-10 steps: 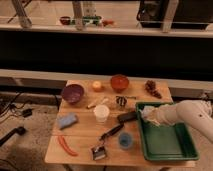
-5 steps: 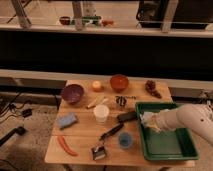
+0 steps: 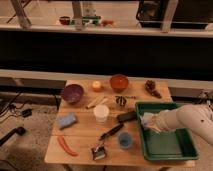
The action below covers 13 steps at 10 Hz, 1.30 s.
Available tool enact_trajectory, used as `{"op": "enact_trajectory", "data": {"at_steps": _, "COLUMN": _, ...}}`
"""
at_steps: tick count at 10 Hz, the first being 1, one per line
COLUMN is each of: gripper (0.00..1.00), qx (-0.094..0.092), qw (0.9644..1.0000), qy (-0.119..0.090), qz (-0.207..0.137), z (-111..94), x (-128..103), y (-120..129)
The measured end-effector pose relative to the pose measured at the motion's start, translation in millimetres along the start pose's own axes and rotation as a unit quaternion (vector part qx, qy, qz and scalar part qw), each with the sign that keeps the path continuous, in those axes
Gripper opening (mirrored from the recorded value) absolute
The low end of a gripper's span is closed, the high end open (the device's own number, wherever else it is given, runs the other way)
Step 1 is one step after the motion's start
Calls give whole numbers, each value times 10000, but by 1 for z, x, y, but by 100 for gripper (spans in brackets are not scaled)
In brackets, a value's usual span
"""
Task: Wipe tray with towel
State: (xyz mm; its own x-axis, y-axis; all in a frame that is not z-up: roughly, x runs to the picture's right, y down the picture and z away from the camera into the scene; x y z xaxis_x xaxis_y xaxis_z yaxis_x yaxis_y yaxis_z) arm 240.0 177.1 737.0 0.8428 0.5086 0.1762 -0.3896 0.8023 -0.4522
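The green tray lies on the right end of the wooden table. A pale grey-blue towel hangs rumpled above the tray's floor near its back left corner. My gripper reaches in from the right on a white arm and holds up the towel, shut on it. The fingertips are buried in the cloth.
Left of the tray stand a white cup, a small blue cup, a black brush and a dark block. Farther off are a purple bowl, an orange bowl, a blue pad and a red chili.
The gripper and towel have moved a little toward the tray's front along its left side. The other objects have not moved.
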Motion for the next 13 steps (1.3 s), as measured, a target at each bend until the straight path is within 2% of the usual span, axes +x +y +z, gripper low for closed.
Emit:
{"op": "enact_trajectory", "data": {"at_steps": 7, "gripper": 0, "qx": 4, "qw": 10000, "qy": 0, "qz": 4, "z": 0, "x": 0, "y": 0}}
{"op": "enact_trajectory", "data": {"at_steps": 9, "gripper": 0, "qx": -52, "qw": 10000, "qy": 4, "qz": 28, "z": 3, "x": 6, "y": 2}}
{"op": "enact_trajectory", "data": {"at_steps": 11, "gripper": 0, "qx": -114, "qw": 9999, "qy": -8, "qz": 59, "z": 12, "x": 29, "y": 9}}
{"op": "enact_trajectory", "data": {"at_steps": 13, "gripper": 0, "qx": -203, "qw": 9997, "qy": 24, "qz": 102, "z": 17, "x": 68, "y": 15}}
